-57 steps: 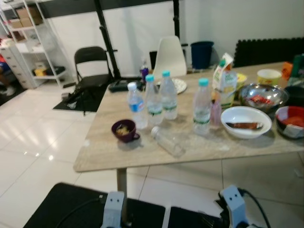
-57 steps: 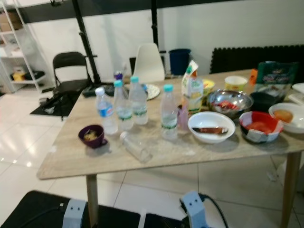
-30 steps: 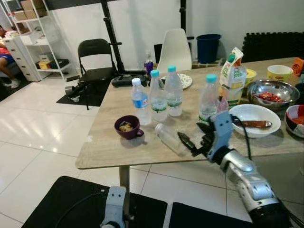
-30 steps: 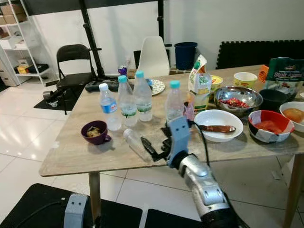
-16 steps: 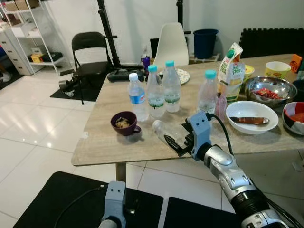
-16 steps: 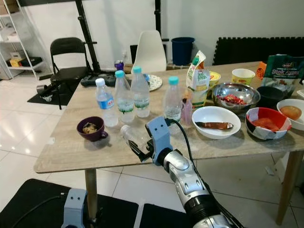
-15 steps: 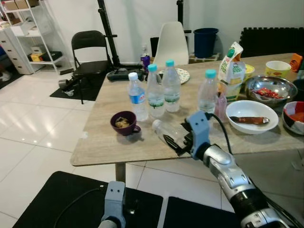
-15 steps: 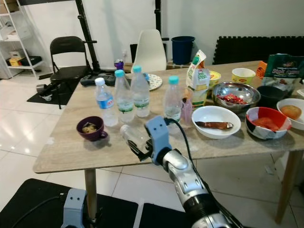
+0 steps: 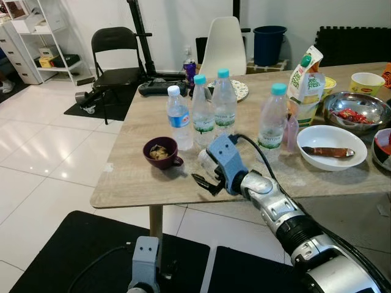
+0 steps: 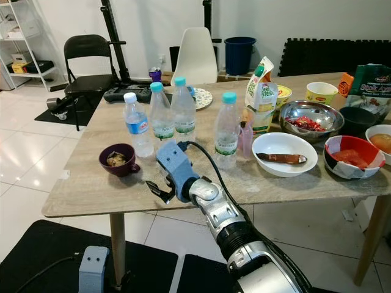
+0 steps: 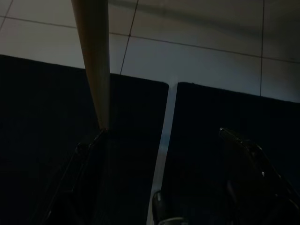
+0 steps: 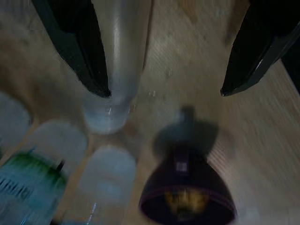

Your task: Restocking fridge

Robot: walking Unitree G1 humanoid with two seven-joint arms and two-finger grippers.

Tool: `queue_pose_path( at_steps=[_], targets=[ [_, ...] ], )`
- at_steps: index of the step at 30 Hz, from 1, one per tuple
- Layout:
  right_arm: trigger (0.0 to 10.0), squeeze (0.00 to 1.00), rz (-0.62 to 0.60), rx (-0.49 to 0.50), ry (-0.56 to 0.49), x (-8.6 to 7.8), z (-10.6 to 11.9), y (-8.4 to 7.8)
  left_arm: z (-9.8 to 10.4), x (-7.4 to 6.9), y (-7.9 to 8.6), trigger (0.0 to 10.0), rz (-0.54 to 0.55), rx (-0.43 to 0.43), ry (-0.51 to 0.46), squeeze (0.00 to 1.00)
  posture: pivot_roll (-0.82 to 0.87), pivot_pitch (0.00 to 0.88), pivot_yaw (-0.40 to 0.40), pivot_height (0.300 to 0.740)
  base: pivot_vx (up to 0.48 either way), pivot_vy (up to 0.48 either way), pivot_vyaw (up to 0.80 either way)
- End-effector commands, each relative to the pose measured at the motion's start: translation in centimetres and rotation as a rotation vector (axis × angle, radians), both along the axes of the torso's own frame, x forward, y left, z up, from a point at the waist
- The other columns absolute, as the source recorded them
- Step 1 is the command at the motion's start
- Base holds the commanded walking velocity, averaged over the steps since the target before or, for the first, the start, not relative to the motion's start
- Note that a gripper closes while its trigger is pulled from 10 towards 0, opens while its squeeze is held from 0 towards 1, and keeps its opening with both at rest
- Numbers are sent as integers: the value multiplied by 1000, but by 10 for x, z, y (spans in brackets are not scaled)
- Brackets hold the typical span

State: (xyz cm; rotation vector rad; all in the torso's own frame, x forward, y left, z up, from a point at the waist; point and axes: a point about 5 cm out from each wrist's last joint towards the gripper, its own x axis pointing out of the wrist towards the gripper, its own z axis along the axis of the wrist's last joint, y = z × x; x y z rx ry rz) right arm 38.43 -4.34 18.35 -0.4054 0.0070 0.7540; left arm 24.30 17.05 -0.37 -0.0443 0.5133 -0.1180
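wooden bench (image 9: 131,177) carries a toppled clear bottle (image 12: 117,70) near its front edge, beside a purple cup (image 9: 160,152). right gripper (image 12: 161,89) has its fingers spread wide, the bottle's long axis running along one finger (image 12: 75,47). left gripper (image 11: 164,187) hangs idle, fingers apart.

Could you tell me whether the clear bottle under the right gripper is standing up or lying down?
Lying down. The clear bottle lies flat on the table, lengthwise between the right gripper's open fingers, unlike the upright capped bottles behind it.
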Motion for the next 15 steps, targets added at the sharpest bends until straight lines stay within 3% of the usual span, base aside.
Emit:
queue_pose_path(
  at_steps=[1,8,15],
  targets=[
    [10000,0,-17,-59,42,-1,-13,2,-4,-6,7,10000,10,11,26,0,7,202,57,740,0,0,0],
    [10000,0,-103,-112,27,5,-14,2,-4,-7,9,10000,19,14,39,0,12,196,54,740,0,0,0],
    [10000,0,-120,47,40,11,5,4,-1,-6,13,10000,45,9,35,0,16,191,54,740,0,0,0]
  ],
)
